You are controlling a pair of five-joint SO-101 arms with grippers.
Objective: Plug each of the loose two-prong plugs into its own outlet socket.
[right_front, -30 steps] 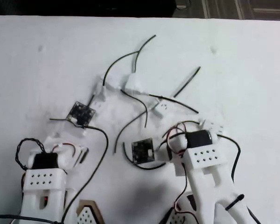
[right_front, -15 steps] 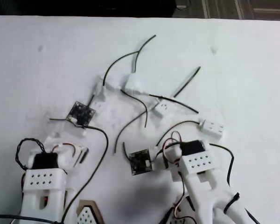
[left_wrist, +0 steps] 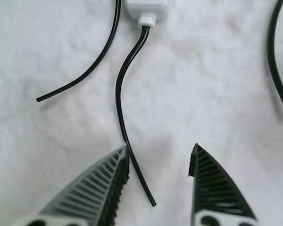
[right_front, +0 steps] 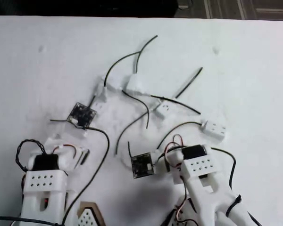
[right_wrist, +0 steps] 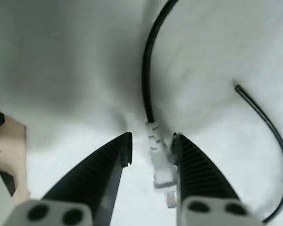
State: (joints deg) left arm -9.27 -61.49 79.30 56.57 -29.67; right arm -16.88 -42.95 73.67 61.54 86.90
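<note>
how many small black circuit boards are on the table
0. The circuit board left of centre is the left arm's wrist camera; the other, nearer the front, is the right arm's wrist camera. The arms may hide some.

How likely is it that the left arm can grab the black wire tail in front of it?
Probably yes: the left gripper is open, the black wire tail lies between its jaws on the table, and nothing covers it.
</note>
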